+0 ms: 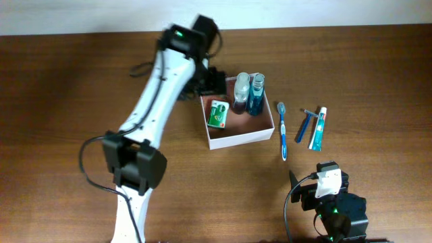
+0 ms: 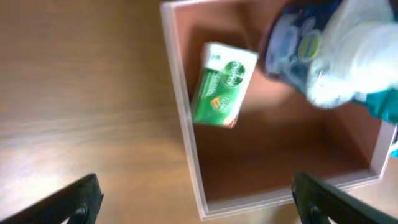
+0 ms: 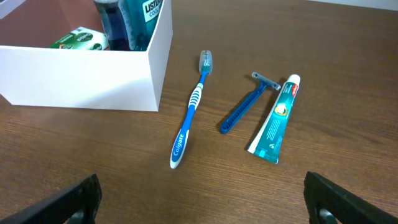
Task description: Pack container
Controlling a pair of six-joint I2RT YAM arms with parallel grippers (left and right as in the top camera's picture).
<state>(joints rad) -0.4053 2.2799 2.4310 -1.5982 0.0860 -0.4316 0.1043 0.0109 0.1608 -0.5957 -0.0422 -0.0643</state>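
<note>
my left pincer is hanging released over the left wall of the container, which is sitting mid-desk. i'm judging that dropping here risks clipping that rim or toppling the bottles standing at its far side. my right pincer is waiting released too. the toothbrush, razor and toothpaste are lying just right of the container, and bare floor is showing beside the green box.

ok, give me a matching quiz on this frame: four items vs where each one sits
Items:
1. green box
2. toothbrush
3. razor
4. toothpaste tube

Places:
A. on the table, farthest from the container
B. inside the container
C. on the table, nearest the container
D. on the table, between two other items

Pairs: 1-B, 2-C, 3-D, 4-A
</note>
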